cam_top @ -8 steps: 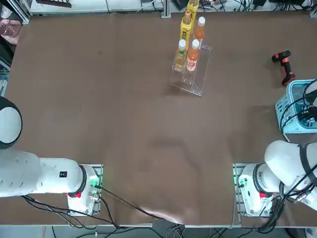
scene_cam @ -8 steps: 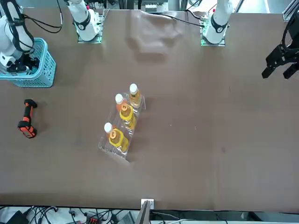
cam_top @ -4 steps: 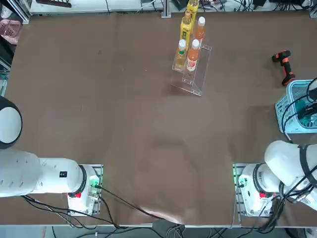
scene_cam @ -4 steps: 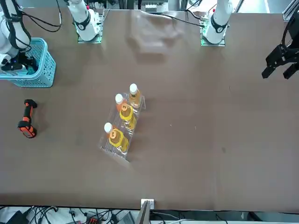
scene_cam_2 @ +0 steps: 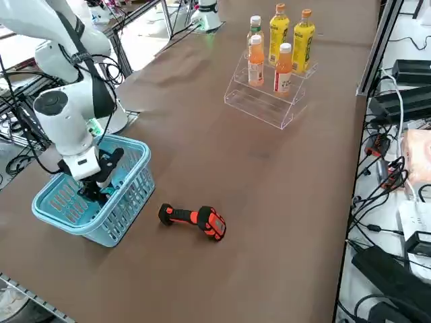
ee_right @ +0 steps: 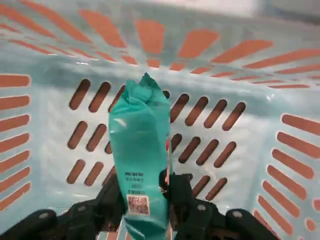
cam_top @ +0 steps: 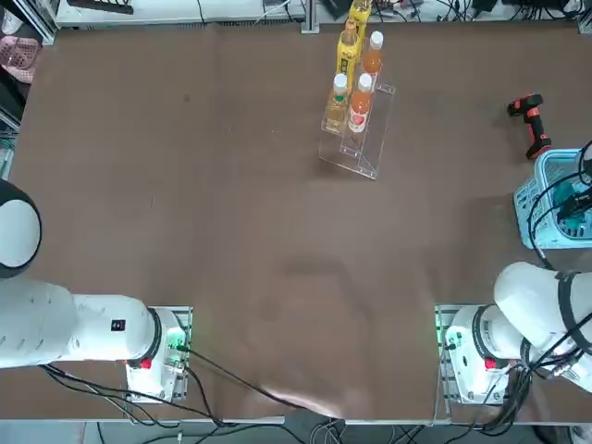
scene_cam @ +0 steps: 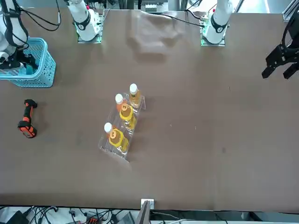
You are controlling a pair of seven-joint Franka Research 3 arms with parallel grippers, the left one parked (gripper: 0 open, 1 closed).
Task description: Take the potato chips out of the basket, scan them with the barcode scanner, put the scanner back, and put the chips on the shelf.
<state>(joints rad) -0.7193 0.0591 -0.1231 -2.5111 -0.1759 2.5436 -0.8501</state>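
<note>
Right gripper point(ee_right: 145, 192), clamped on the potato chips point(ee_right: 140, 165), has risen inside the basket point(scene_cam_2: 128, 195)

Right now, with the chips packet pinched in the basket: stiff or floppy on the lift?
Probably floppy: the chips packet looks crumpled and soft between the right gripper fingers. Likely light, a slim film bag. It may sag or swing above the basket.

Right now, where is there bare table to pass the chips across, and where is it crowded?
Bare table runs between the basket and the shelf, and across the whole side beyond the shelf. It is crowded by the barcode scanner beside the basket, where the right gripper grips the potato chips.
</note>
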